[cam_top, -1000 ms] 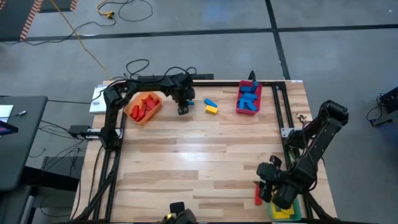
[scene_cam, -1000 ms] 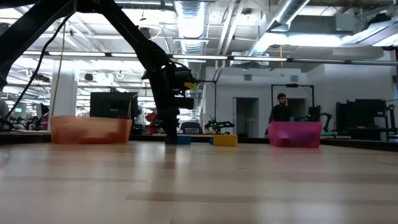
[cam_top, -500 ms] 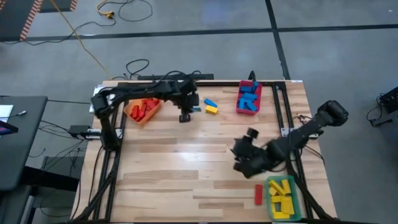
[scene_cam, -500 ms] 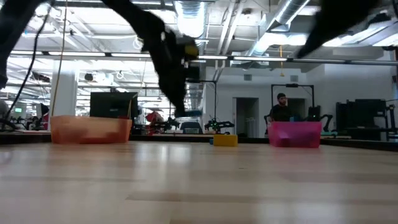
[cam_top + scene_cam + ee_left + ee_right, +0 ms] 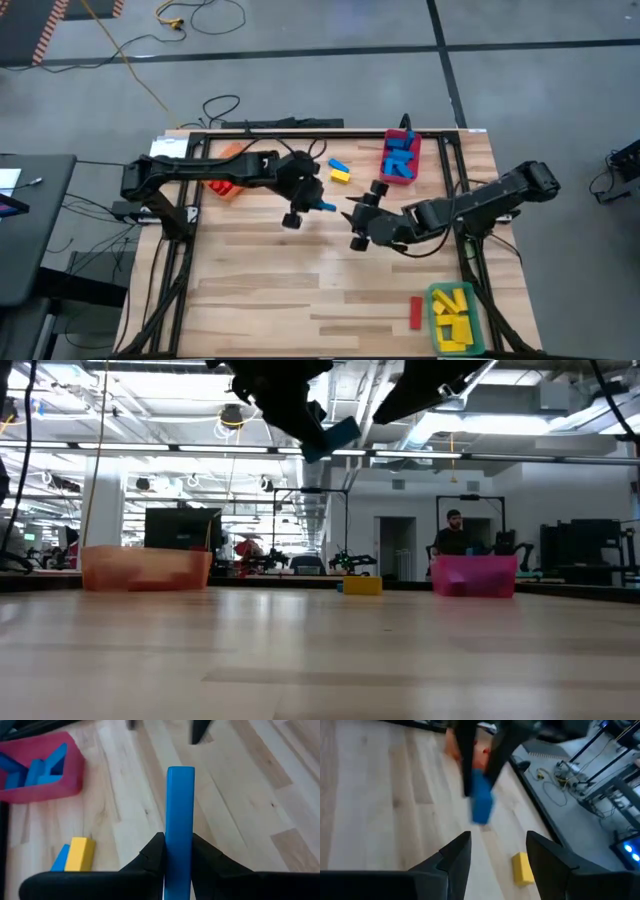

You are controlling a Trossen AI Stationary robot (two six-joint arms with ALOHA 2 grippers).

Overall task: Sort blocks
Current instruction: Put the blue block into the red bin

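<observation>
A blue block (image 5: pixel 180 825) is clamped between the fingers of the left gripper (image 5: pixel 305 203) and is held well above the table (image 5: pixel 260 270), near its middle. The right gripper (image 5: pixel 357 222) is seen just beside it with its fingers spread apart and nothing between them. One yellow block (image 5: pixel 341 177) and another blue block (image 5: pixel 337 165) are left lying together near the red bin (image 5: pixel 384 172) of blue blocks.

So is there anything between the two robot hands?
Only bare wood. In the high view the left gripper holds a blue block and the right gripper faces it across an empty gap of table.
</observation>
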